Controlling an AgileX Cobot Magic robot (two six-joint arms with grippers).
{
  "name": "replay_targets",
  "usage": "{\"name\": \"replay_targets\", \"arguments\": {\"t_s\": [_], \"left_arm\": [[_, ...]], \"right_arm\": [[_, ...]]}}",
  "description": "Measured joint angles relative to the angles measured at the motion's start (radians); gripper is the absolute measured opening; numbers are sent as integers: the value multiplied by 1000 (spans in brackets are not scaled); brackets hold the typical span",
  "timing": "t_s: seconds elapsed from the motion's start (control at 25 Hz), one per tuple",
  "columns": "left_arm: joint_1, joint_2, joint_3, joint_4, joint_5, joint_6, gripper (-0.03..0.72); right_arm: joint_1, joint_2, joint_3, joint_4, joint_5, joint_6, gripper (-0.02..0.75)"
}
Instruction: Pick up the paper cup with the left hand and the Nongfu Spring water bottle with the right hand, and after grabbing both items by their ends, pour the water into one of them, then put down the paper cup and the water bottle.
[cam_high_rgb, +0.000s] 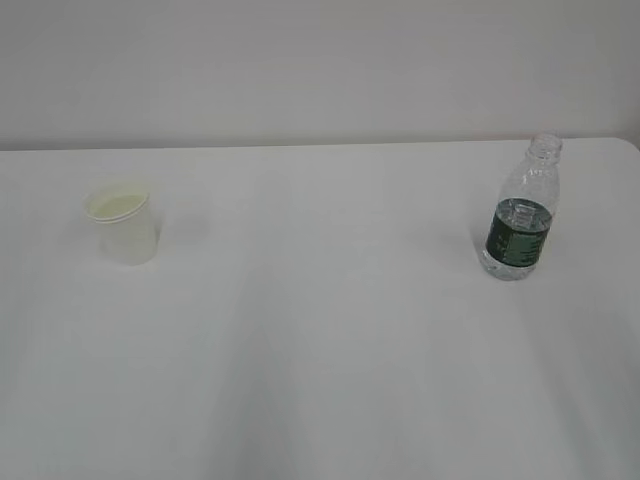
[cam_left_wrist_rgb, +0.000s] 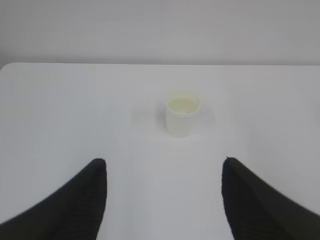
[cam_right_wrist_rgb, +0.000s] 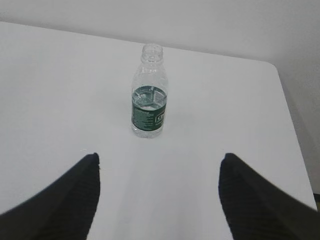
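Your left claw (cam_left_wrist_rgb: 164, 167) stands with its two black fingers (cam_left_wrist_rgb: 75, 205) wide apart and nothing between them, low in the left wrist view. Ahead of the gap, well clear of the fingertips, the paper cup (cam_left_wrist_rgb: 182, 113) stands upright on the white table (cam_left_wrist_rgb: 75, 110). It is small, white and tapered, with a rolled rim and a pale yellowish inside. From this view you cannot tell whether anything is in it.

Your right claw (cam_right_wrist_rgb: 160, 162) is likewise spread, its fingers (cam_right_wrist_rgb: 255, 200) framing bare table and gripping nothing. Beyond the gap, a little left of centre and apart from the fingertips, the Nongfu Spring water bottle (cam_right_wrist_rgb: 148, 92) stands upright with no cap. This view looks down on it, so you see the open mouth, the dark green label band and the surface of the water (cam_right_wrist_rgb: 147, 97) at about the top of that band. It also shows the table's rounded far right corner past the bottle.

The exterior view shows neither claw nor either arm; only the wrist views give you the fingers. What it adds is the spacing: the cup (cam_high_rgb: 124, 227) sits toward the left of the table (cam_high_rgb: 320, 350) and the bottle (cam_high_rgb: 522, 212) toward the right, well apart, both in the far half near the plain pale wall (cam_high_rgb: 320, 70). Neither object is touched by anything.
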Motion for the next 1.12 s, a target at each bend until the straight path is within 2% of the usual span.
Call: {"name": "replay_targets", "arguments": {"t_s": [0.64, 0.88, 1.0, 1.12], "left_arm": [[0, -21, -2, -40, 195, 0, 503], [0, -21, -2, -26, 224, 2, 495], [-32, -21, -2, -13, 252, 2, 490], [-97, -21, -2, 0, 281, 2, 484]], "right_arm": [[0, -81, -18, -10, 168, 17, 523], [0, -81, -18, -72, 203, 82, 522], [0, -82, -18, -74, 242, 99, 522], [0, -82, -18, -74, 318, 108, 522]]}}
